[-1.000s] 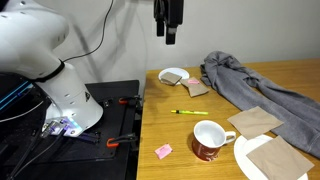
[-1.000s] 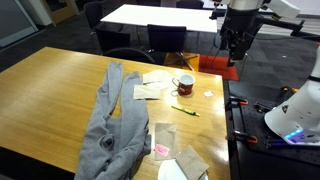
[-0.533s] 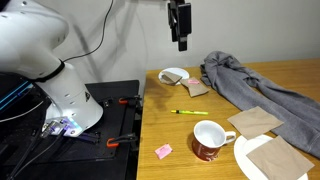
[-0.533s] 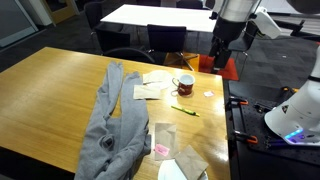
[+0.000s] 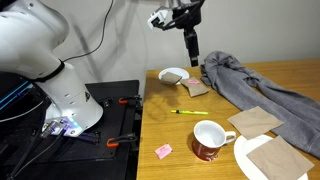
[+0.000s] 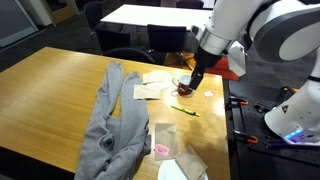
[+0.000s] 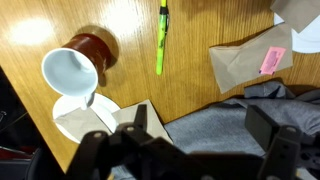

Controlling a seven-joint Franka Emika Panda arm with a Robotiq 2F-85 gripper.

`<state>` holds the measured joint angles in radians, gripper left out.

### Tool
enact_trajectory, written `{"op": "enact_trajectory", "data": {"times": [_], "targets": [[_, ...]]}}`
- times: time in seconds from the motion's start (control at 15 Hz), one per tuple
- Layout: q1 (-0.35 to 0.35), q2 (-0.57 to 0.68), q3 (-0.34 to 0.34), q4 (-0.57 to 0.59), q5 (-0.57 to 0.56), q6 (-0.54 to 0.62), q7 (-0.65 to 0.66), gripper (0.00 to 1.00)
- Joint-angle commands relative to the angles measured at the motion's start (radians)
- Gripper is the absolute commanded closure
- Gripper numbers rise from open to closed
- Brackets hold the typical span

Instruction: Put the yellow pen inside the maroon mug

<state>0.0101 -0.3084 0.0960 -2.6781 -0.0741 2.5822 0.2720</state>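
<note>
The yellow pen [image 5: 188, 112] lies flat on the wooden table, also seen in an exterior view [image 6: 185, 110] and at the top of the wrist view [image 7: 160, 40]. The maroon mug [image 5: 209, 140] stands upright near the table's edge, a little apart from the pen; it shows its white inside in the wrist view [image 7: 76, 68] and is partly behind the arm in an exterior view [image 6: 184, 86]. My gripper [image 5: 191, 52] hangs high above the table, open and empty [image 7: 205, 130], with grey cloth below its fingers.
A grey cloth [image 5: 250, 85] is spread across the table [image 6: 108, 125]. A small white plate [image 5: 173, 75], brown napkins [image 5: 255, 120], a white plate [image 5: 243, 160] and a pink note [image 5: 163, 150] lie around. The table edge [image 5: 140, 130] borders the robot base.
The arm has swung over the table and lowered, and the gripper now sits closer above the pen and mug area.
</note>
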Motion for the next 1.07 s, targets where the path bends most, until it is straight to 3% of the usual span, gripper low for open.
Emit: {"op": "enact_trajectory", "data": {"times": [0.0, 0.53, 1.0], "targets": [[-0.030, 0.140, 0.023, 0.028, -0.016, 0.125, 0.078, 0.00], [-0.018, 0.364, -0.029, 0.092, -0.029, 0.240, 0.132, 0.00], [0.037, 0.466, -0.098, 0.115, -0.046, 0.306, 0.196, 0.00]]}}
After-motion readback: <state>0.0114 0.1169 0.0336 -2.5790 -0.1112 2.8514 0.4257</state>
